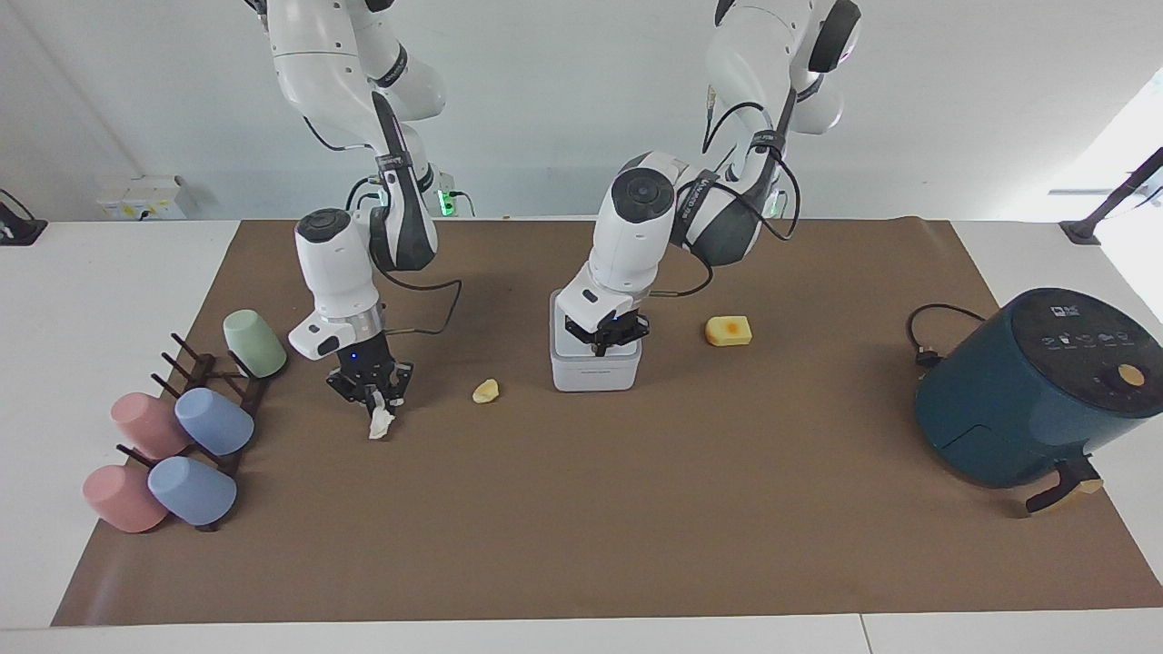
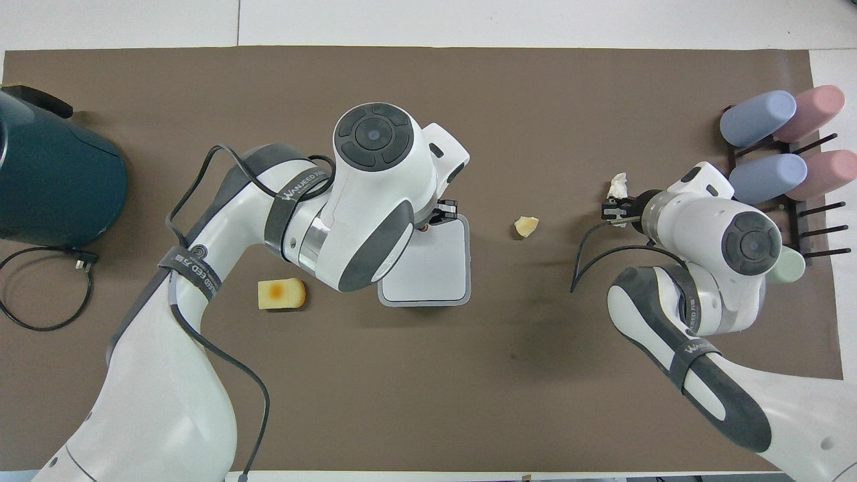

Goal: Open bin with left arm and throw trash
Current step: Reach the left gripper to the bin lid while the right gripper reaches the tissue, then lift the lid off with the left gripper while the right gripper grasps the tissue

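Note:
The white-grey bin stands mid-mat with its lid down. My left gripper is shut, its tips low over the lid by the orange dot. Toward the right arm's end, my right gripper points down at the mat, closing on the top of the crumpled white tissue wad. A small pale yellow scrap lies between the wad and the bin. A yellow sponge block with an orange spot lies beside the bin, toward the left arm's end.
A dark teal round appliance and its black cord sit at the left arm's end. A dark peg rack with pink and blue cups and a green cup stands at the right arm's end.

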